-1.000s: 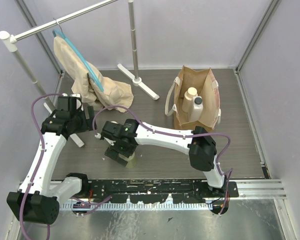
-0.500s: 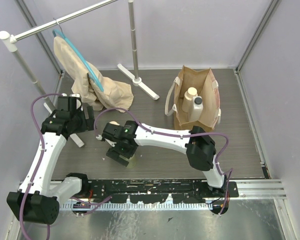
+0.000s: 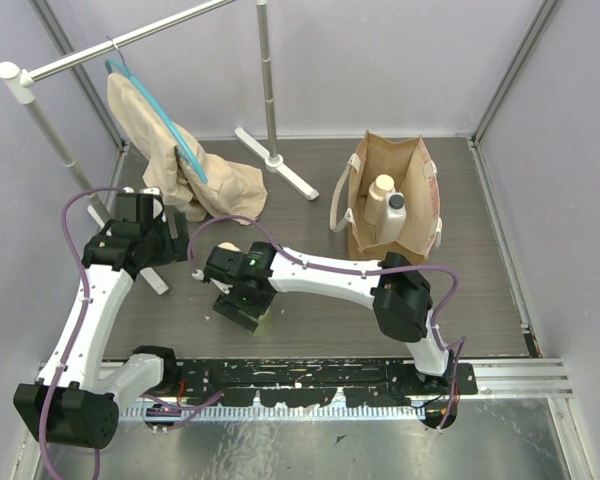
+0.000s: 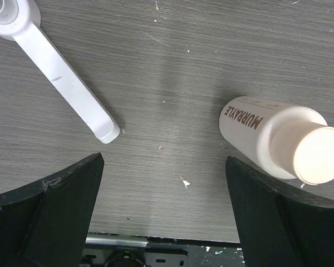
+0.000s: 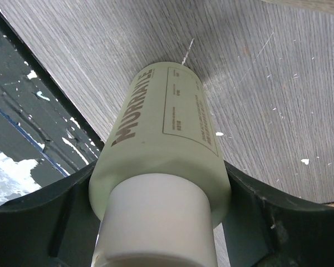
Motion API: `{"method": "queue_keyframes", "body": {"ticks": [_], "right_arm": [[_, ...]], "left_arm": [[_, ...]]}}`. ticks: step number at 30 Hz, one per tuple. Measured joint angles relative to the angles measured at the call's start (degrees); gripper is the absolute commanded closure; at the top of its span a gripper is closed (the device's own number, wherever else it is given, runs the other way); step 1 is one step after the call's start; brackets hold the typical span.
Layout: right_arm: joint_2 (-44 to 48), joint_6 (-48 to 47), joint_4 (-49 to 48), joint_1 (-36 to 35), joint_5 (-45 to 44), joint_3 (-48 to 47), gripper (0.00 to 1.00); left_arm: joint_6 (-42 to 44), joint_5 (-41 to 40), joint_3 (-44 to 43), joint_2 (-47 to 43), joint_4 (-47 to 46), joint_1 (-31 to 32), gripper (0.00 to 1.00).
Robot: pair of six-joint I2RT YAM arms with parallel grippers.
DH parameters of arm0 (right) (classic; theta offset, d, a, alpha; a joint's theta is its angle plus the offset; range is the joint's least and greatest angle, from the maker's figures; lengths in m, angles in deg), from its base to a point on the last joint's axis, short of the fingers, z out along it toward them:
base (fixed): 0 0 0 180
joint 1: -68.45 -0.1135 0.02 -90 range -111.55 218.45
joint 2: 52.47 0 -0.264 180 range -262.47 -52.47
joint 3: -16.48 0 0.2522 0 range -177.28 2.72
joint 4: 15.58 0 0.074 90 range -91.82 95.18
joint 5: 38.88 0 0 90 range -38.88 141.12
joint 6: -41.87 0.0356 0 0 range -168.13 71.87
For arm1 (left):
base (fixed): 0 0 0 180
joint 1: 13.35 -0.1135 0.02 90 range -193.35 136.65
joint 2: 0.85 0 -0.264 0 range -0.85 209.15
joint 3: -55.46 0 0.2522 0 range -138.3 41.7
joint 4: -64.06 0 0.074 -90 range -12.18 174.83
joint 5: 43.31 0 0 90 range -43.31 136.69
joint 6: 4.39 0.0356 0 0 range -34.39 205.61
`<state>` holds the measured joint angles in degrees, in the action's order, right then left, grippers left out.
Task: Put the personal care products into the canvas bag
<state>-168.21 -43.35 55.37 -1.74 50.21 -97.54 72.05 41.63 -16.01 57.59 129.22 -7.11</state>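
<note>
The right jaws are closed on a yellowish bottle (image 5: 161,156), one jaw pressed to each side of its body just below the white cap, with the printed label facing up between them. The far end of the bottle seems to rest on the grey worktop (image 5: 267,67), though the wrist view is too close to be sure. Compared with one second ago, the right hand has moved very slightly down. Since half a second ago nothing visibly differs. From above, the bottle (image 3: 267,320) peeks out from under these jaws. The canvas bag (image 3: 390,160) stands well apart from them, far off to their side, with a cream bottle (image 3: 382,188) and a white dark-capped bottle (image 3: 396,208) already inside. The left jaws are spread wide and hold nothing. Another cream bottle (image 4: 267,136) sits just ahead of one jaw's tip, and a white rack foot (image 4: 61,78) lies ahead of the other.
</note>
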Motion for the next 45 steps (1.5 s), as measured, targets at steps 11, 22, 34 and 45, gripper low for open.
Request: {"method": "queue_keyframes", "body": {"ticks": [11, 22, 34, 45], "right_arm": [[5.2, 2.8, 5.7, 12.8, -0.4, -3.5, 0.99], [17.6, 3.3, 7.8, 26.6, -0.9, -21.3, 1.00], [21.3, 1.1, 8.6, 38.2, -4.2, -28.5, 1.00], [22.5, 1.9, 12.9, 46.6, -14.9, -21.9, 1.00]], "left_arm": [[-0.2, 0.0, 0.4, 0.0, -0.1, 0.0, 0.02], [-0.2, 0.0, 0.5, 0.7, -0.7, 0.0, 0.02], [-0.1, 0.5, 0.5, 3.2, -1.9, 0.0, 0.02], [0.0, 0.5, 0.5, 3.7, -1.9, 0.0, 0.02]]}}
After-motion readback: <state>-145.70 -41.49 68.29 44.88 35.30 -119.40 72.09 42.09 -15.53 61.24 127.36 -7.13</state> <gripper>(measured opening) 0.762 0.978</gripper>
